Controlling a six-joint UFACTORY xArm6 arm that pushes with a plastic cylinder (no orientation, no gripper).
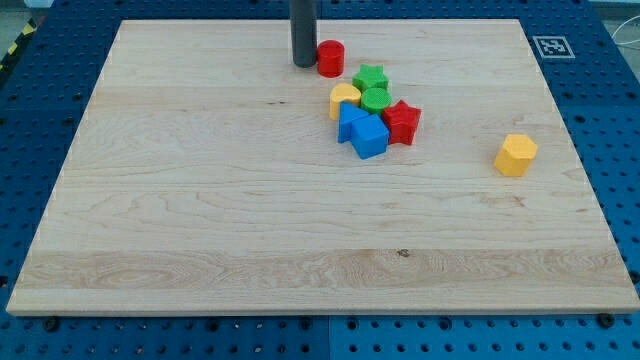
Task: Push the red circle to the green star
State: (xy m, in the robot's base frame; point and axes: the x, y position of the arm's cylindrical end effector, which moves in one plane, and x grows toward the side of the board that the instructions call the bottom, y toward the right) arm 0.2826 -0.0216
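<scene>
The red circle [330, 58] stands near the view's top, left of centre of a block cluster. The green star [370, 77] lies just to its lower right, a small gap apart. My tip [303, 64] rests on the board right at the red circle's left side, touching or almost touching it. The rod rises straight out of the view's top.
Below the green star sit a green circle [376, 99], a yellow heart-like block [345, 98], a red star [403, 121] and two blue blocks [364, 131], packed together. A yellow hexagon [516, 155] lies alone at the view's right. The wooden board [200, 220] has blue perforated table around it.
</scene>
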